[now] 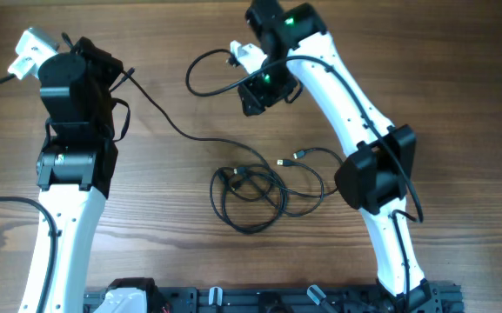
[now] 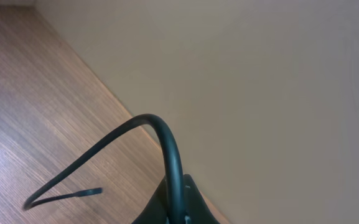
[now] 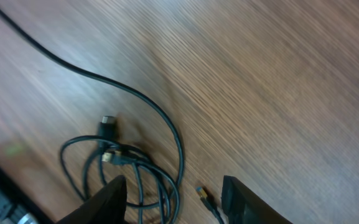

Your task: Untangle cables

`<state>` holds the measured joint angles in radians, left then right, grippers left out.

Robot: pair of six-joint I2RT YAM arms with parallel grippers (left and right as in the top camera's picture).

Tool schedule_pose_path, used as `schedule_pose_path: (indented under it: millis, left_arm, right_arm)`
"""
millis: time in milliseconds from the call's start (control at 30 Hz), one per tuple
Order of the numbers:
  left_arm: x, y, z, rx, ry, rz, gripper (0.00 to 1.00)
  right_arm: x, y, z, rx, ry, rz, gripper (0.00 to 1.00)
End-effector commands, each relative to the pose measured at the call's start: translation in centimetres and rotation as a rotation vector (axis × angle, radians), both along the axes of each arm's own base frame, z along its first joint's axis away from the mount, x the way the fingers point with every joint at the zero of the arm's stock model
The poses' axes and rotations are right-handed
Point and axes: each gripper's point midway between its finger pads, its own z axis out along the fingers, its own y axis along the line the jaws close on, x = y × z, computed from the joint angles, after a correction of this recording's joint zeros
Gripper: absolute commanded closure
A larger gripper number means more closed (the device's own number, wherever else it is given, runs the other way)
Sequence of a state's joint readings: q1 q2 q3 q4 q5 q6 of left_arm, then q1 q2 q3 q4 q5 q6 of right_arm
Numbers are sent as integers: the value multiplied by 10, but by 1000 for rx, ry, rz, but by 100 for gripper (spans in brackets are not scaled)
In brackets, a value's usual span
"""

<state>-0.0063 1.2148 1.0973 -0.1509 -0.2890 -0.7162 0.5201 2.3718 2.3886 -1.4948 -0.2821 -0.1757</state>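
Note:
A thin black cable (image 1: 159, 113) runs from my left gripper (image 1: 116, 74) diagonally across the wooden table to a loose tangle of cable loops (image 1: 251, 196) at the centre. In the left wrist view my left gripper (image 2: 179, 214) is shut on this cable (image 2: 167, 137), which arches out of the jaws. My right gripper (image 1: 255, 96) hovers above the table, back of the tangle. In the right wrist view it (image 3: 173, 183) is open and empty, with the tangle (image 3: 129, 162) and a gold-tipped plug (image 3: 201, 190) on the table below. That plug also shows overhead (image 1: 283, 162).
A thicker wiring loop (image 1: 200, 74) hangs from the right arm's wrist. A black rail (image 1: 268, 300) lines the table's front edge. A beige wall (image 2: 279, 93) meets the table's edge close to my left gripper.

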Motion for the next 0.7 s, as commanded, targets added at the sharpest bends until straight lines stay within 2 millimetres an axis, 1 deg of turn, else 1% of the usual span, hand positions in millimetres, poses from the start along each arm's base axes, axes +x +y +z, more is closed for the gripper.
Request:
schedule_pose_path:
  millis: [0, 67, 133, 233, 267, 367, 433, 533, 600, 633, 667]
  left_arm:
    - [0, -2, -2, -11, 9, -14, 96]
    - [0, -3, -4, -13, 18, -25, 96]
    - [0, -4, -6, -14, 24, -26, 96]
    - [0, -5, -6, -16, 23, -32, 96]
    - [0, -6, -6, -18, 23, -38, 96]
    - [1, -9, -6, -24, 21, -57, 96]
    - [2, -12, -3, -28, 11, -74, 96]
    - [4, -14, 2, -31, -11, -86, 96]
    - [4, -15, 5, -31, -22, -89, 96]
    - [4, -15, 5, -31, -21, -89, 96]
    - [4, -15, 4, -31, -21, -92, 96]
  right_arm:
    - [-12, 3, -26, -94, 13, -31, 50]
    - [-14, 7, -45, -105, 8, -14, 51]
    - [-7, 11, -57, -118, -37, -8, 53]
    - [2, 23, -66, -100, -103, 28, 59]
    - [3, 26, -69, -107, -124, 37, 60]
    - [-8, 37, -82, -117, -133, 94, 60]
    - [-17, 40, -97, -122, -121, 112, 59]
    - [-23, 40, -105, -128, -108, 119, 59]
    - [-24, 44, -105, -109, -101, 121, 58]
    - [-22, 45, -105, -105, -109, 121, 56]
    - [-20, 46, -106, -100, -116, 120, 55]
